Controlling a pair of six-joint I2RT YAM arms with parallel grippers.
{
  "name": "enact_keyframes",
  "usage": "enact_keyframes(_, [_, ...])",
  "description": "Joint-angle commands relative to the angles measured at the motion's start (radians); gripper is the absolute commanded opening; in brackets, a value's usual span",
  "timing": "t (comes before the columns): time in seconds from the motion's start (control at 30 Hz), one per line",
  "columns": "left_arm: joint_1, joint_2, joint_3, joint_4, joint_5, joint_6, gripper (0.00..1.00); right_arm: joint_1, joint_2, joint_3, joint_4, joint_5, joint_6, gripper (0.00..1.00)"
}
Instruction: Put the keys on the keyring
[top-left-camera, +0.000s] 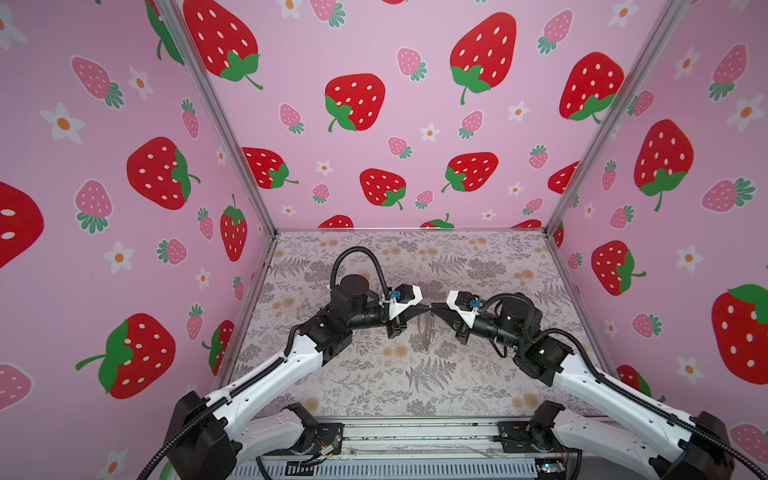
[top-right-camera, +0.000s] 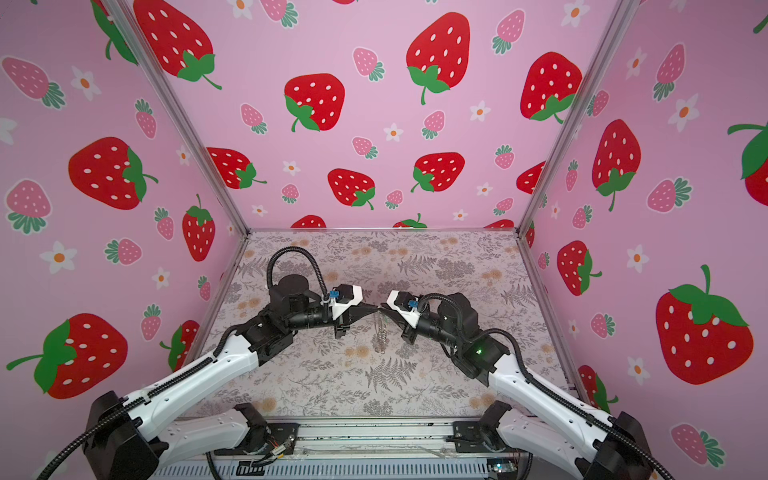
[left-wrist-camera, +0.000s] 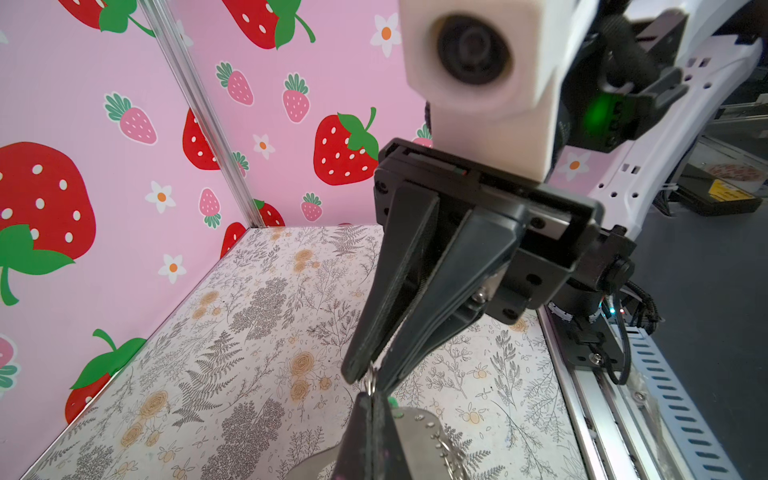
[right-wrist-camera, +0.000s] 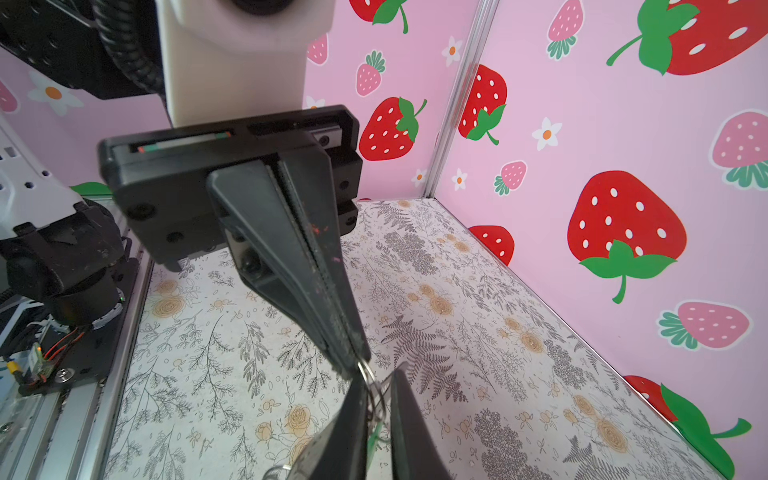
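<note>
Arms (top-left-camera: 266, 380) are angled inward, tips meeting; metal ring (right-wrist-camera: 365, 369) is pinched by left gripper (top-left-camera: 427, 308), right gripper (top-left-camera: 433, 306) barely parted around it.

**A robot test cell in a lab**

Printed panels (top-left-camera: 374, 124) of pink strawberries and flowers close in three sides, held at the corners by bare aluminium posts (top-left-camera: 216, 116). This is a built enclosure, not a room. The surface (top-left-camera: 415, 386) is a sheet of grey fern and flower print.

Two white-and-black robot arms, left (top-left-camera: 266, 382) and right (top-left-camera: 615, 392), stand on an aluminium rail (top-left-camera: 415, 432) at the open front. Corrugated cable hoses run along them, and a white camera housing (left-wrist-camera: 478, 104) sits on a wrist.

Beside the rail are a slotted cable duct (left-wrist-camera: 681, 399) and an exposed circuit board (right-wrist-camera: 37, 361) with loose wires.
</note>
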Motion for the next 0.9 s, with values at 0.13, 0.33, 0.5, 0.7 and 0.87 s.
enact_keyframes(0.13, [-0.016,-0.006,0.055,-0.013,0.057,0.03,0.0,0.003,0.001,0.031,-0.009,0.002,-0.002,0.01])
enact_keyframes(0.33, [-0.017,-0.021,0.106,-0.181,0.006,0.158,0.24,0.002,-0.002,0.041,-0.046,-0.017,-0.012,0.0])
enact_keyframes(0.5, [-0.023,-0.028,0.199,-0.405,-0.098,0.357,0.28,0.001,0.007,0.083,-0.153,-0.033,-0.04,0.0])
enact_keyframes(0.7, [-0.085,-0.006,0.27,-0.54,-0.253,0.523,0.28,-0.002,0.03,0.158,-0.289,-0.07,-0.068,0.0])
enact_keyframes(0.87, [-0.151,0.011,0.283,-0.543,-0.383,0.592,0.28,0.0,0.034,0.183,-0.343,-0.096,-0.087,0.0])
